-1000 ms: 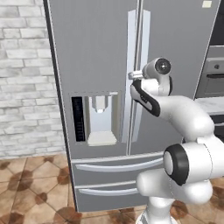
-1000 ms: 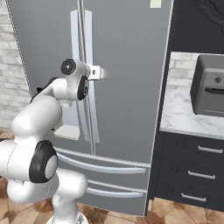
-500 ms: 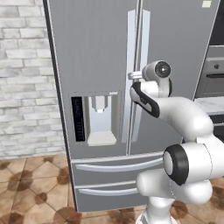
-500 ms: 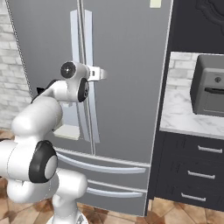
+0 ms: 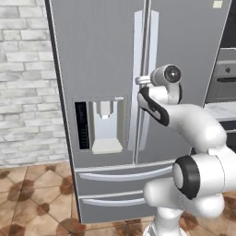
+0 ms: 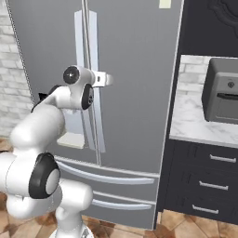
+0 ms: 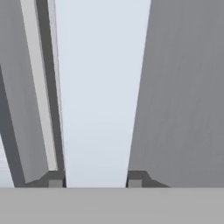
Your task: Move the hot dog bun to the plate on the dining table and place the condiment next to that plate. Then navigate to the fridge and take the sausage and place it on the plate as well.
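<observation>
The silver-grey fridge (image 5: 106, 55) (image 6: 135, 69) stands closed right in front of me. My gripper (image 5: 142, 81) (image 6: 103, 79) (image 7: 95, 181) is stretched out to its long vertical handles at mid height. In the hand view a pale handle (image 7: 98, 87) fills the gap between my two dark fingertips (image 7: 56, 180) and touches both, so the gripper is shut on it. The other handle (image 7: 39, 87) runs just beside it. The hot dog bun, plate, dining table, condiment and sausage are out of view.
A water dispenser (image 5: 107, 124) sits in the fridge's left door, above two bottom drawers (image 5: 120, 175). A brick wall (image 5: 27, 83) lies to the left. To the right are black cabinets with drawers (image 6: 209, 186) and a marble counter with a grey appliance (image 6: 223, 97).
</observation>
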Motion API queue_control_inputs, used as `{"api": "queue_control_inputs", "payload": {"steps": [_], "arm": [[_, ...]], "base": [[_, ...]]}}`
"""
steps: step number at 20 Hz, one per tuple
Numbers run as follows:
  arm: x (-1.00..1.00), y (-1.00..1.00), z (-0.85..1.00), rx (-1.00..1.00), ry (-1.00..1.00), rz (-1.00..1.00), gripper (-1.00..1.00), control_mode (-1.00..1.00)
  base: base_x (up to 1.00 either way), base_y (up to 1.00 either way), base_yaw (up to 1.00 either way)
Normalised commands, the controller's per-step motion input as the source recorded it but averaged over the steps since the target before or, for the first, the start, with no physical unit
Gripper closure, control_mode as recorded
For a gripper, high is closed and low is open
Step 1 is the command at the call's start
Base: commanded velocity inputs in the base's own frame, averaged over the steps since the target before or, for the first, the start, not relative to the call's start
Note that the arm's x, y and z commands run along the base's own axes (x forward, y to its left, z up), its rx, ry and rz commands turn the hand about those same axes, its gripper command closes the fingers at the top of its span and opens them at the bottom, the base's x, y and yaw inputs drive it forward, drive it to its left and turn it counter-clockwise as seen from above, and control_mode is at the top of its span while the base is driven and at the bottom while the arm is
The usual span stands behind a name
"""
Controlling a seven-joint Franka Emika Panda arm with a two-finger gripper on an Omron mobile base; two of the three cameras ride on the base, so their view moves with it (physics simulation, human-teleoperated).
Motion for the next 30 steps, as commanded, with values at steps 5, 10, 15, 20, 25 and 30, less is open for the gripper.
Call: {"api": "queue_control_inputs", "payload": {"steps": [5,10,15,20,25,30], "arm": [[-0.78,-0.16,0.0,0.0,0.03,0.01,1.0,-1.0],[-0.91,-0.24,0.07,0.0,0.0,0.05,1.0,-1.0],[-0.96,-0.38,0.14,0.0,0.0,0.03,1.0,-1.0],[-0.8,-0.46,0.19,0.0,0.0,0.01,1.0,-1.0],[-0.44,-0.02,0.03,-0.04,0.05,0.0,-1.0,-1.0],[-0.65,0.17,0.45,-0.14,0.0,0.0,-1.0,-1.0]], "base": [[0.0,0.0,0.0],[0.0,0.0,0.0],[0.0,0.0,0.0],[0.0,0.0,0.0],[0.0,0.0,0.0],[0.0,0.0,0.0]]}}
